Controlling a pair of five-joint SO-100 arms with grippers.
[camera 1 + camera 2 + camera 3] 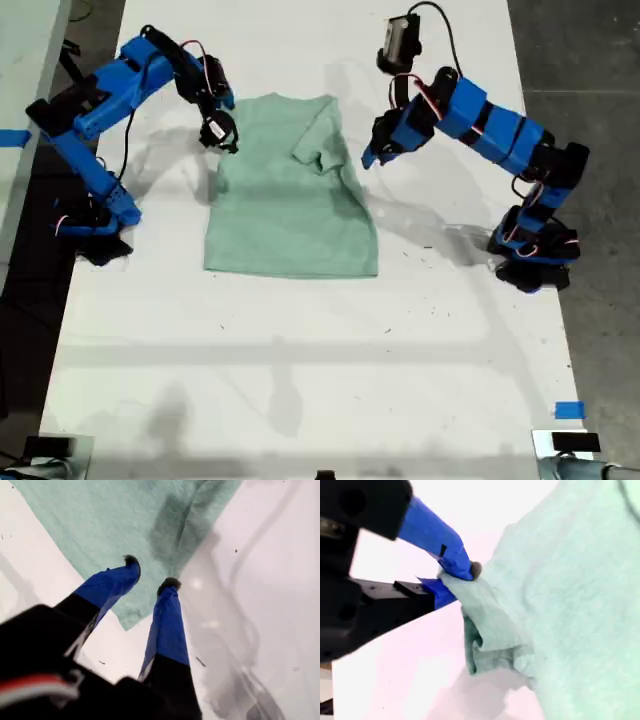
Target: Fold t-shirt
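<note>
The pale mint-green t-shirt [290, 210] lies flat on the white table [300, 350], collar toward the far edge. Its sleeve [320, 150] on the exterior view's right is folded in over the chest. My second gripper [222, 138] is at the shirt's edge on the exterior view's left, shut on a bunched piece of the cloth [485, 630]; its fingertips [470, 570] pinch the fabric. My first gripper [372, 155] hovers by the shirt's edge on the exterior view's right. It is open [151, 572] near the folded-in sleeve of the t-shirt [115, 520], holding nothing.
The arm bases stand at the table's sides in the exterior view [95, 215] [530, 255]. A blue tape mark [568, 410] sits near the exterior view's lower right corner, and small dark devices [565, 445] [45, 447] at both near corners. Grey floor [600, 80] borders the table.
</note>
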